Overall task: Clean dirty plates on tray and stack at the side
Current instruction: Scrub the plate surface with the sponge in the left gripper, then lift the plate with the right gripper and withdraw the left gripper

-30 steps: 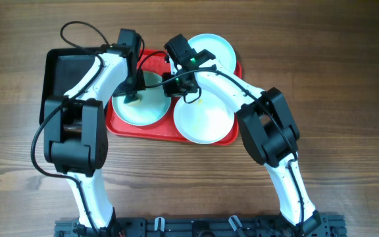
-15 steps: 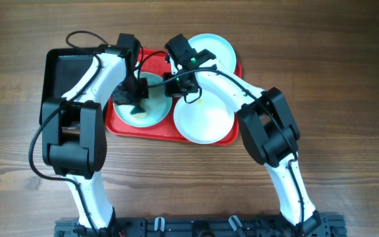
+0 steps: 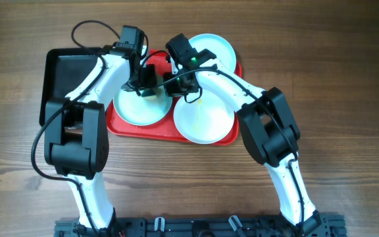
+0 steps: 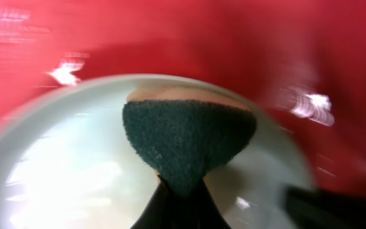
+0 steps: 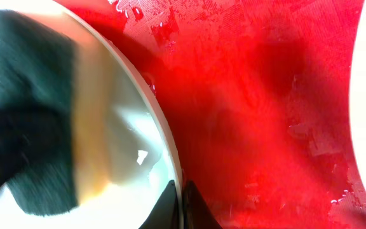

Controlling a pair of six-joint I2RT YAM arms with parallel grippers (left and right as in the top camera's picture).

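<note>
Three pale plates lie on the red tray [image 3: 120,125]: a left plate [image 3: 133,112], a front plate [image 3: 206,122] and a back plate [image 3: 219,49]. My left gripper [image 3: 147,82] is shut on a dark green sponge [image 4: 186,143] and presses it on the left plate [image 4: 62,178] near its far right rim. My right gripper [image 3: 179,82] is shut on that plate's right rim [image 5: 164,159], one finger inside and one outside. The sponge [image 5: 30,108] shows blurred in the right wrist view.
A black deeper tray [image 3: 61,72] stands left of the red tray. The wet red tray floor [image 5: 259,108] lies between the plates. Bare wooden table [image 3: 334,79] lies to the right and in front.
My left gripper has swept the sponge from the plate's left middle up and right toward its far right rim. My right gripper has stayed on the rim.
</note>
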